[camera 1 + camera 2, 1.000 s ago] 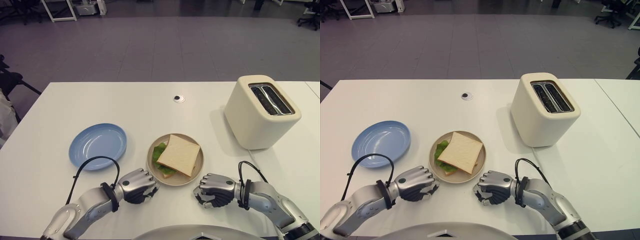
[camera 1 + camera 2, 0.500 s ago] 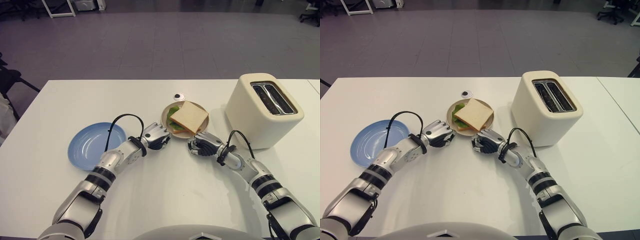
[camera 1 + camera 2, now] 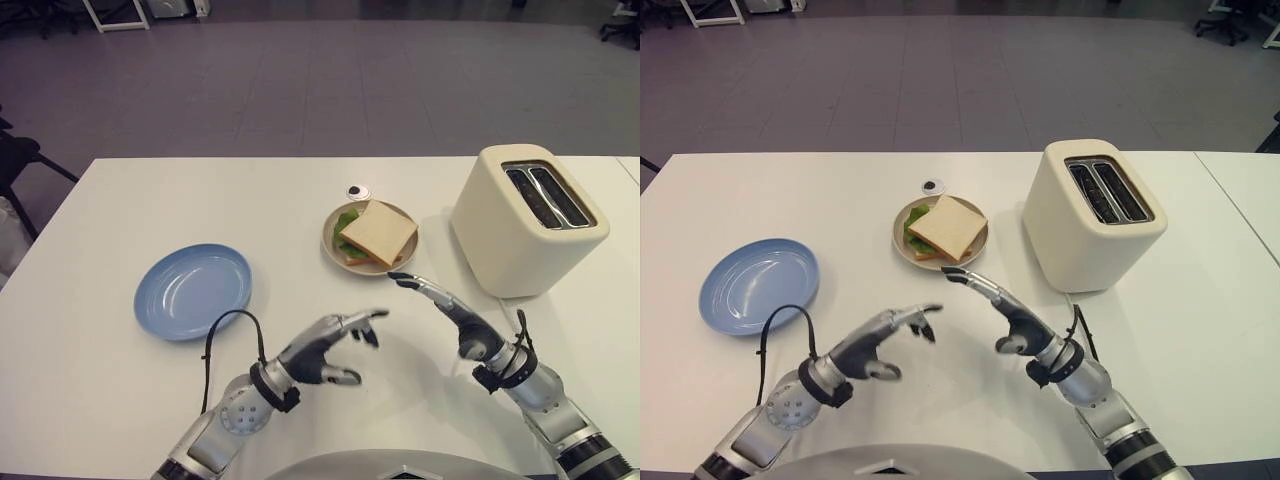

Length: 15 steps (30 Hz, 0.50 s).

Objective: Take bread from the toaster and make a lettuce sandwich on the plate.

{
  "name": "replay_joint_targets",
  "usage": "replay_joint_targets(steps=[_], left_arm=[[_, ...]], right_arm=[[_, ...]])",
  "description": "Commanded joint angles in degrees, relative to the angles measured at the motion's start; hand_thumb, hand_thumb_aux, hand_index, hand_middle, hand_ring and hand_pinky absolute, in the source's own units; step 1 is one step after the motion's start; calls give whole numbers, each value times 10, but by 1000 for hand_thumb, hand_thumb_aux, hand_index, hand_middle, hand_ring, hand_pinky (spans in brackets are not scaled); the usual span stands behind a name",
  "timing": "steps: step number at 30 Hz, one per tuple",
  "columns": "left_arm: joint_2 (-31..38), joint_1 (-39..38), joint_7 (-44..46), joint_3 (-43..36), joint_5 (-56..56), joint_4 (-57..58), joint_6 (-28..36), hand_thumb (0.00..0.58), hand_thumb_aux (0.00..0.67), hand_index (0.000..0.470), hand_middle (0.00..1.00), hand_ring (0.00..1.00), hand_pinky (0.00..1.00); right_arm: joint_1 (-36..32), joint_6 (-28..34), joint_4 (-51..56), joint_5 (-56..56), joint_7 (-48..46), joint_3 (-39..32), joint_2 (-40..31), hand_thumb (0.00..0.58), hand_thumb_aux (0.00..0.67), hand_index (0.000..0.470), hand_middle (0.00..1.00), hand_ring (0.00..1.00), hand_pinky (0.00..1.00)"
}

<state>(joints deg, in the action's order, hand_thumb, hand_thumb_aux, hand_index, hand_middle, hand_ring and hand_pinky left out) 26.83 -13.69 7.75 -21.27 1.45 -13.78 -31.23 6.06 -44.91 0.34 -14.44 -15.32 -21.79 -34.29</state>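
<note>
Sandwich of white bread and green lettuce (image 3: 378, 232) lay on the small round beige plate (image 3: 327, 243) in the left eye view, near the cream two-slot toaster (image 3: 515, 230). It looked light and soft, and the lettuce could slip out, so it was best taken gently by the crust edges from two sides. In the right eye view, the left hand (image 3: 880, 340) and the right hand (image 3: 1012, 318) hovered before this plate, fingers spread wide, holding nothing. The round blue plate (image 3: 758, 285) lay apart, to the left.

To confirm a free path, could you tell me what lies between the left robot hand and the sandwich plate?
Only bare table lies between left robot hand and sandwich plate, in both eye views.
</note>
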Motion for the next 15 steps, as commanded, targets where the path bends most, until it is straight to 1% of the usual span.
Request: replay_joint_targets(steps=[1, 4, 6, 10, 15], left_arm=[[2, -23, 11, 62, -40, 12, 23, 0, 0, 0, 0, 0, 0], [-5, -30, 27, 67, -20, 22, 23, 0, 0, 0, 0, 0, 0], [-12, -35, 36, 69, -23, 15, 18, 0, 0, 0, 0, 0, 0], [-24, -33, 61, 76, -44, 22, 4, 0, 0, 0, 0, 0, 0], [-44, -22, 95, 85, -91, 35, -12, 0, 0, 0, 0, 0, 0]], right_arm=[[6, 44, -22, -84, -50, 36, 12, 0, 0, 0, 0, 0, 0], [15, 61, -25, -91, -76, 57, 29, 0, 0, 0, 0, 0, 0], [9, 79, -21, -92, -87, 71, 42, 0, 0, 0, 0, 0, 0], [0, 106, -7, -91, -100, 99, 72, 0, 0, 0, 0, 0, 0], [-13, 128, 9, -115, -129, 133, 108, 0, 0, 0, 0, 0, 0]])
